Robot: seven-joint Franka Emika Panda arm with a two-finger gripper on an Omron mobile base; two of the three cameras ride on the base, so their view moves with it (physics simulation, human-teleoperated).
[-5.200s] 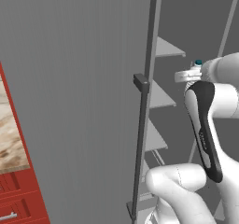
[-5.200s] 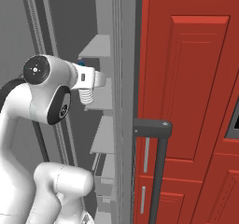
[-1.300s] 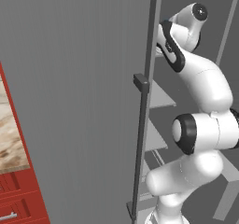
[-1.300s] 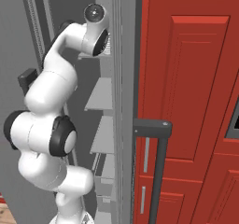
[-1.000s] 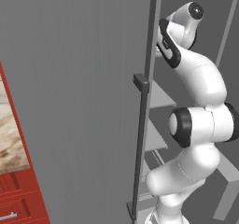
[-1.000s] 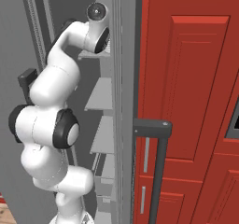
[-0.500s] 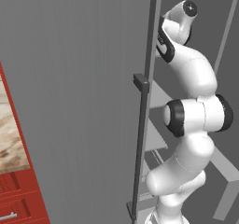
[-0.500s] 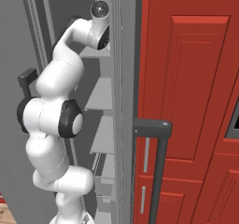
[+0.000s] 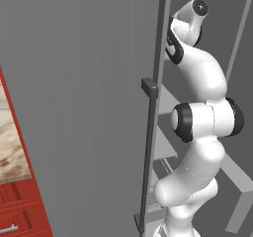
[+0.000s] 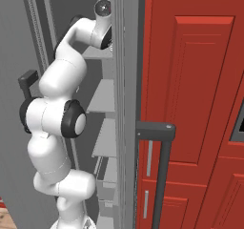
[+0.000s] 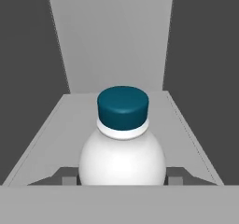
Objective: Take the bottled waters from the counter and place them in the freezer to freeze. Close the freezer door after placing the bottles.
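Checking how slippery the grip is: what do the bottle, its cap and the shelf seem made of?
Bottle: smooth, pale, matte-looking plastic, ribbed lower down, no label visible. Cap: dark teal, plain, probably hard plastic. Freezer shelf: flat pale grey, matte; plastic or painted metal, can't tell.

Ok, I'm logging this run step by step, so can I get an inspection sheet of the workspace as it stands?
Surface: pale grey freezer shelf, bare around the bottle.
Job's things: bottled water, dark teal cap, upright between the finger tips; freezer door open, with its dark bar handle; counter at the left edge.
Clutter: nothing seen.
Grippers: gripper shut on the bottled water, arm reaching high into the freezer.
Cables: nothing seen.
Surroundings: red cabinet to the right; lower freezer shelves.
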